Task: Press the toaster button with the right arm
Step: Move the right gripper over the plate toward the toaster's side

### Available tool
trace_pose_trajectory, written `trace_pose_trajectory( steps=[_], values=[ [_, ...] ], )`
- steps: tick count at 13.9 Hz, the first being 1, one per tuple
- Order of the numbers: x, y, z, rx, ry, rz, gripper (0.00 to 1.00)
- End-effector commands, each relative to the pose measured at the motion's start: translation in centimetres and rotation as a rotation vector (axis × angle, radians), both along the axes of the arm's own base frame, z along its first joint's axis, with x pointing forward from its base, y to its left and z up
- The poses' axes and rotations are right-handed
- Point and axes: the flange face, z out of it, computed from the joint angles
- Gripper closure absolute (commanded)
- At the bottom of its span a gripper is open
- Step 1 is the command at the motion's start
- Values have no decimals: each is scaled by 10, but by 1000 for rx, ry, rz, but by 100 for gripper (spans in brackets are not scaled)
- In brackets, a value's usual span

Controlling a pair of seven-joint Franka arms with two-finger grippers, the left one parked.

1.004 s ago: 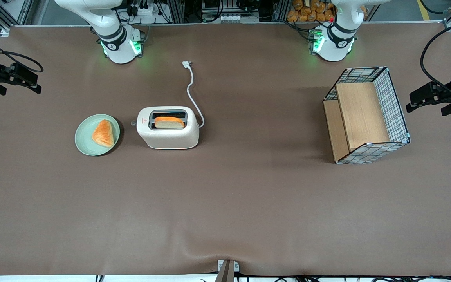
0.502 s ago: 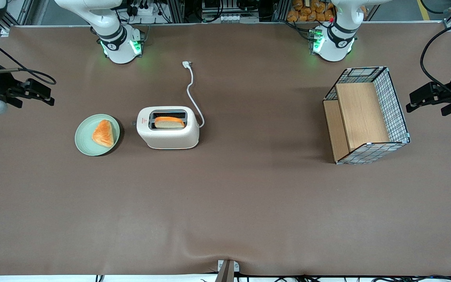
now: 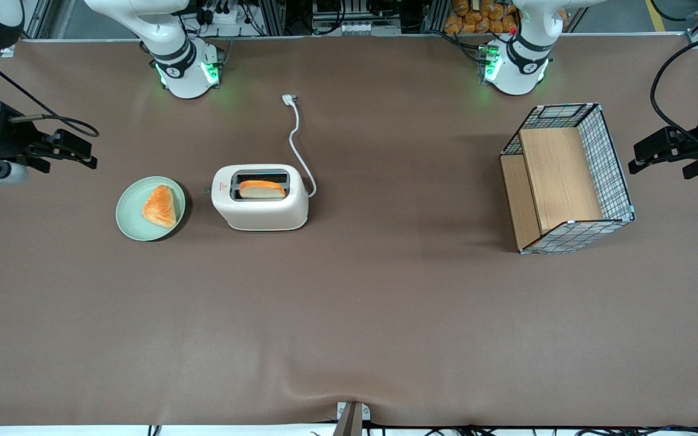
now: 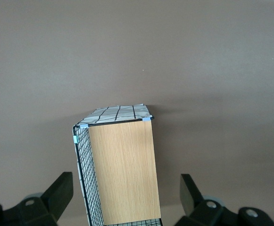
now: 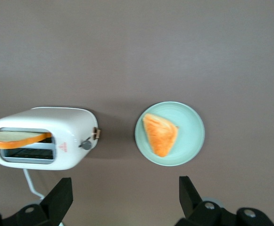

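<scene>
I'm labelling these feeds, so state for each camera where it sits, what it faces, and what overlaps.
Front view: high above the table edge, looking down at the brown table; both arm bases show, and the gripper hangs open at the working arm's end.
Left wrist view: on the parked arm, looking down at the wire-mesh basket with wooden panels.
Right wrist view: looking down past its own fingers.
Shared by front and right wrist: cream-white two-slot toaster, its small grey lever button, pale green plate.

We see a smooth, glossy cream plastic toaster on the matt brown cloth-like desk. The gripper, near the desk's working-arm end, looks matt black plastic; the basket pairs wire mesh with wood-grain panels.
</scene>
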Motion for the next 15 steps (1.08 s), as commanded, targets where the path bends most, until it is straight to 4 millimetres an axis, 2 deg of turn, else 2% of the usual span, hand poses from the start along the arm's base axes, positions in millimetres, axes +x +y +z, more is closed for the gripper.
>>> trace_pose_trajectory(
  steps=[1, 4, 7, 9, 11, 15],
  values=[
    [0, 3, -10, 27, -3, -18, 0],
    [1, 3, -26, 31, -11, -25, 0],
    [1, 11, -45, 83, -17, -44, 51],
    [2, 13, -61, 96, -27, -56, 78],
    [1, 24, -75, 95, -37, -43, 98],
    [-8, 37, -115, 182, -28, -99, 100]
  ],
)
